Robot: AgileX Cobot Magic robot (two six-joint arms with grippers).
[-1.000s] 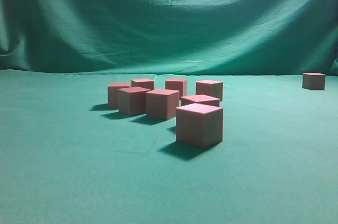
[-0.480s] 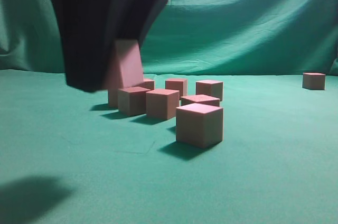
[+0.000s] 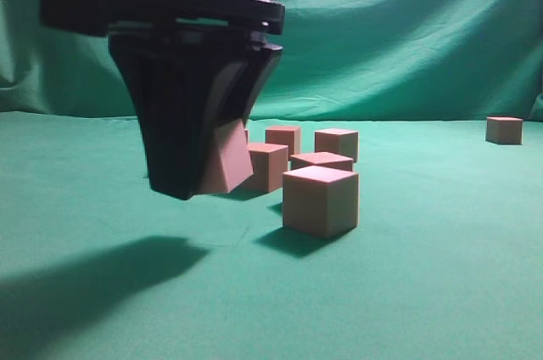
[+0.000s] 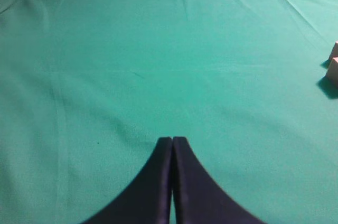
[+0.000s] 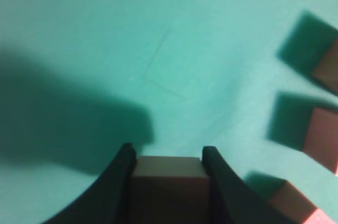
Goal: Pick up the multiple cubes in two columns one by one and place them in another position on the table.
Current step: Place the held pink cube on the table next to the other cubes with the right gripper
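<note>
My right gripper [image 3: 204, 186] hangs large in the left middle of the exterior view, shut on a pinkish-red cube [image 3: 227, 165] held tilted just above the green table [image 3: 424, 292]. In the right wrist view the cube [image 5: 169, 182] sits between both fingers of that gripper [image 5: 168, 151]. Several more cubes stand grouped behind, the nearest [image 3: 321, 199] in front and others [image 3: 337, 143] further back. My left gripper [image 4: 172, 139] is shut and empty over bare cloth, with two cube edges [image 4: 334, 71] at that view's right edge.
A lone cube [image 3: 504, 129] stands far right near the draped backdrop. Three cubes [image 5: 322, 137] lie to the right of the held one in the right wrist view. The gripper's shadow [image 3: 102, 275] falls on the cloth at front left.
My right gripper came down from the top of the exterior view with a cube and moved lower and nearer. Its shadow on the cloth has grown.
</note>
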